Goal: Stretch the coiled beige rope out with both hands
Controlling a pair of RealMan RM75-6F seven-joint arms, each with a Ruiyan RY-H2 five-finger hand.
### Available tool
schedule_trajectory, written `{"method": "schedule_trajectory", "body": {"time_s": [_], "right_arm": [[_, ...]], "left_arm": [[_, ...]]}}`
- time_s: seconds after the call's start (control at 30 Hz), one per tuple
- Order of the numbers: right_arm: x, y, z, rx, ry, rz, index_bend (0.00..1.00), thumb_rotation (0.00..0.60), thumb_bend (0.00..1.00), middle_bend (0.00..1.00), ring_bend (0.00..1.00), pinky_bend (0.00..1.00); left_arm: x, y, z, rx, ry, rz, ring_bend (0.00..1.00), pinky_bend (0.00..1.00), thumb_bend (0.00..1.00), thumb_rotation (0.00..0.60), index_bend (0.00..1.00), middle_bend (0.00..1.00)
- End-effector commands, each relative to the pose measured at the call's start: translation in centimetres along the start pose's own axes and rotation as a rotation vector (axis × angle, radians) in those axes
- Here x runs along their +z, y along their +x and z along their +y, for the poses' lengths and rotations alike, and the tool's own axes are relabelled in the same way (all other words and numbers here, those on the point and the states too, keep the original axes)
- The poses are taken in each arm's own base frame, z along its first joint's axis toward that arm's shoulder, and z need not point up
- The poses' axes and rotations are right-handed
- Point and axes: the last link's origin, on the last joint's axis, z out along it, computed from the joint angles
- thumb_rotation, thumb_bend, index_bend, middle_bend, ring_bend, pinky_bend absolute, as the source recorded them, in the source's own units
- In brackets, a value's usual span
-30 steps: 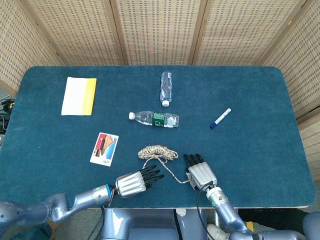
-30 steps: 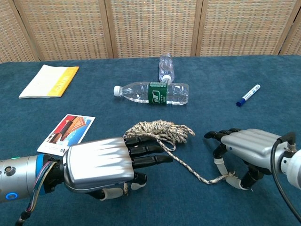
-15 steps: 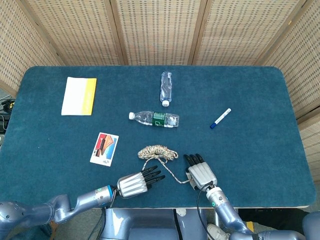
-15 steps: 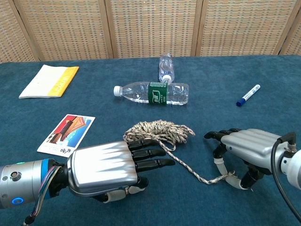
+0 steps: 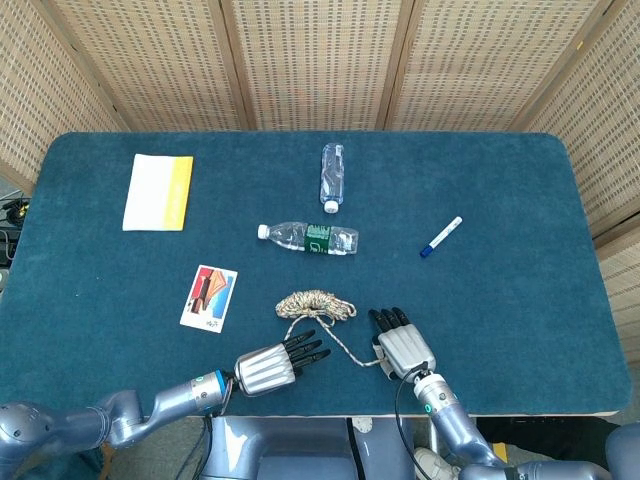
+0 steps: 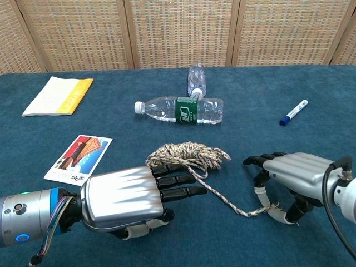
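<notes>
The beige rope lies as a loose coil (image 5: 314, 301) (image 6: 189, 152) on the blue table, with one strand (image 6: 225, 198) trailing toward the near right. My right hand (image 5: 402, 347) (image 6: 289, 177) sits at that strand's end and pinches it between thumb and a finger, other fingers spread. My left hand (image 5: 272, 366) (image 6: 130, 200) hovers palm down just near-left of the coil, fingers extended over the strand beside the coil, pinching the rope's other end between thumb and finger.
Two clear water bottles lie beyond the coil, one with a green label (image 5: 308, 237) (image 6: 181, 109), one further back (image 5: 332, 175). A blue-capped marker (image 5: 440, 237) (image 6: 293, 112) is at the right, a picture card (image 5: 209, 297) (image 6: 79, 159) and a yellow-white booklet (image 5: 157, 191) at the left.
My left hand has barely moved. The right hand and the rope have stayed put.
</notes>
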Motion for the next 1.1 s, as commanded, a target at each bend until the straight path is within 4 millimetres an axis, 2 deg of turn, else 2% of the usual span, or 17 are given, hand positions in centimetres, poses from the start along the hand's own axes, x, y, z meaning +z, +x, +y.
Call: {"method": "schedule_trajectory", "body": {"time_s": [0.03,0.47,0.7,0.87,1.0,1.1], "right_arm": [[0.0,0.0,0.0,0.000,0.000,0.000,0.63,0.600,0.43,0.04,0.00,0.00],[0.0,0.4,0.3,-0.003,-0.008,0.016,0.63,0.600,0.43,0.04,0.00,0.00],[0.2,1.6,1.1,-0.038,-0.028,0.088,0.64,0.600,0.43,0.05,0.00,0.00],[0.4,2.4,2.0,-0.055,-0.055,0.126,0.64,0.600,0.43,0.05,0.00,0.00],[0.3,3.7,3.8,-0.123,-0.113,0.181,0.64,0.600,0.43,0.05,0.00,0.00],[-0.2,4.6,5.0,-0.136,-0.146,0.201,0.65,0.600,0.43,0.05,0.00,0.00]], "left_arm": [[0.0,0.0,0.0,-0.002,0.004,0.001,0.00,0.00,0.38,0.600,0.62,0.00],[-0.8,0.8,-0.9,0.008,0.032,0.021,0.00,0.00,0.45,0.600,0.64,0.00],[-4.9,2.3,-4.4,0.026,0.148,0.058,0.00,0.00,0.48,0.600,0.65,0.00],[-7.4,2.4,-6.9,0.010,0.232,0.053,0.00,0.00,0.49,0.600,0.66,0.00],[-9.5,2.0,-9.4,0.007,0.324,0.049,0.00,0.00,0.49,0.600,0.66,0.00],[-10.3,1.9,-10.5,-0.008,0.363,0.062,0.00,0.00,0.49,0.600,0.66,0.00]]}}
